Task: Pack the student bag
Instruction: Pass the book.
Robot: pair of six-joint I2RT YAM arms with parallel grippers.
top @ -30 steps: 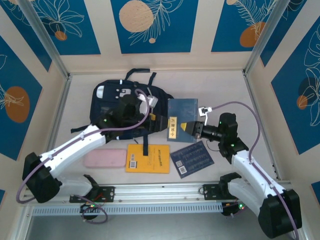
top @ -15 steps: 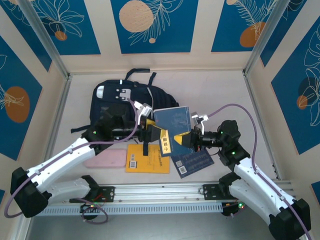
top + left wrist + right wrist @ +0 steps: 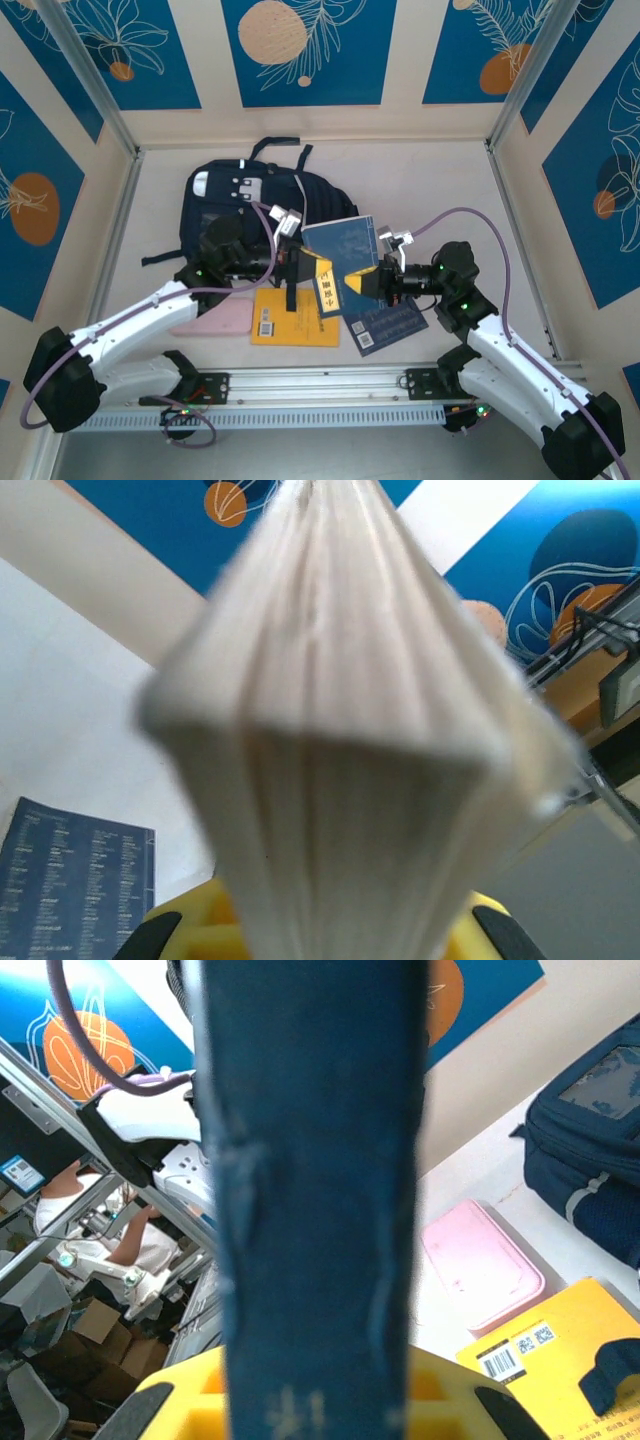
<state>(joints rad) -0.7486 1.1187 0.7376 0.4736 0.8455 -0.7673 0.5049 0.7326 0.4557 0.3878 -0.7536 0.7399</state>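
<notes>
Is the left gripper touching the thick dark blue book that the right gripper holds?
Touching. Left wrist view: the thick dark blue book's pale page edges sit pinched between the left gripper's yellow jaws, fanning out beyond them.

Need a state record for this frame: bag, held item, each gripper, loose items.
student bag: lying at the far side of the table
blue book: raised and tilted, just right of the bag, between the two arms
left gripper: fingers shut on the book's page edge
right gripper: fingers shut on the book's opposite edge
loose on table: yellow book, pink case, dark booklet, all near the arm bases
</notes>
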